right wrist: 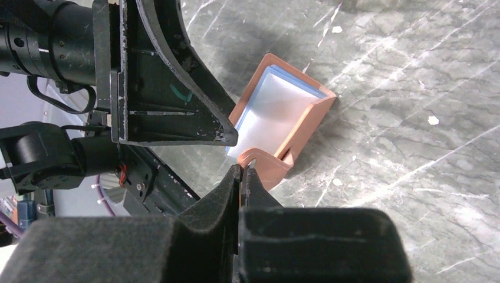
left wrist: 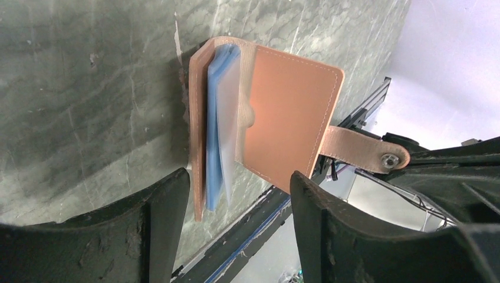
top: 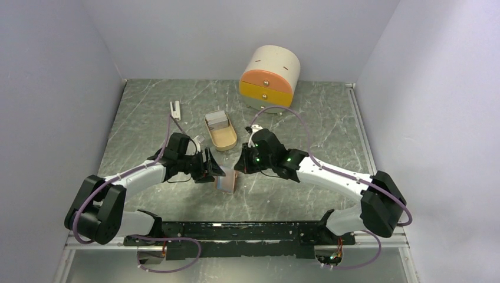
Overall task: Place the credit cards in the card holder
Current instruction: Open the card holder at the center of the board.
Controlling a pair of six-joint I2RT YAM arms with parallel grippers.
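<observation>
**Card holder pinched by right arm, left jaws spread around it**

Top external view. Grey-green marbled worktop [top: 330,135]. The salmon-pink card holder [top: 227,183] hangs by its strap above the middle of the worktop, closer to the near edge, between the two arm tips. Left gripper [top: 216,171] sits at its left side, right gripper [top: 239,166] at its right. A beige oval tray [top: 231,141] lies just beyond them, toward the far edge, with a stack of grey-white cards in its far end. A small white block [top: 175,108] stands toward the far left corner. A cream drawer box [top: 270,75] with an orange and a yellow drawer sits at the far edge.

Left wrist view. The holder is spread open like a book, with its bluish clear pockets [left wrist: 216,118] fanned between the covers. A strap with a metal snap button [left wrist: 387,160] runs right into the right gripper. The left fingers [left wrist: 159,218] are released and wide apart, one on each side of the holder's lower end. Cannot tell whether either finger touches it.

Right wrist view. The right jaws are clenched on the curled strap [right wrist: 264,162]. The open covers hang above the worktop, and one left finger hangs over them.
</observation>
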